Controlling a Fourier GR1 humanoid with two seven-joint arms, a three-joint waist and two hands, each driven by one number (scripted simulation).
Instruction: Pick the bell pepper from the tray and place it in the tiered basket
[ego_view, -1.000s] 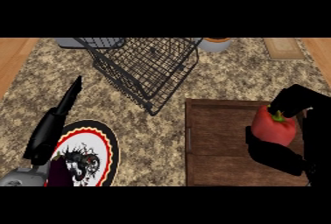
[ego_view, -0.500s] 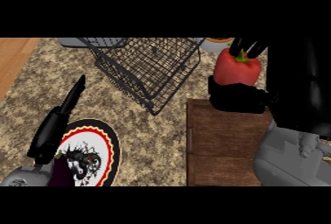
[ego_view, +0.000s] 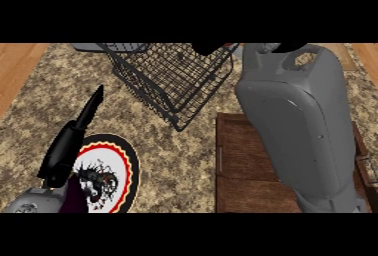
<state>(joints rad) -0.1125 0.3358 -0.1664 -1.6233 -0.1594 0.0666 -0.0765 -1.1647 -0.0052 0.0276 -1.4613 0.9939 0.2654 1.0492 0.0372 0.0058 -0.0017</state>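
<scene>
Grey right arm (ego_view: 295, 125) hides much of the one brown tray (ego_view: 244, 170). The right robot hand (ego_view: 210, 48) is cut off at the top, over the one wire basket (ego_view: 173, 80); I cannot tell what it holds. The pepper is hidden. The left robot hand (ego_view: 70, 145) is straight and closed, holding nothing, above the one plate (ego_view: 122, 172) on the counter (ego_view: 44, 100).

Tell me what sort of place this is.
Probably a kitchen counter: a speckled stone-look countertop carrying a black wire tiered basket, a wooden tray and a decorated plate.
</scene>
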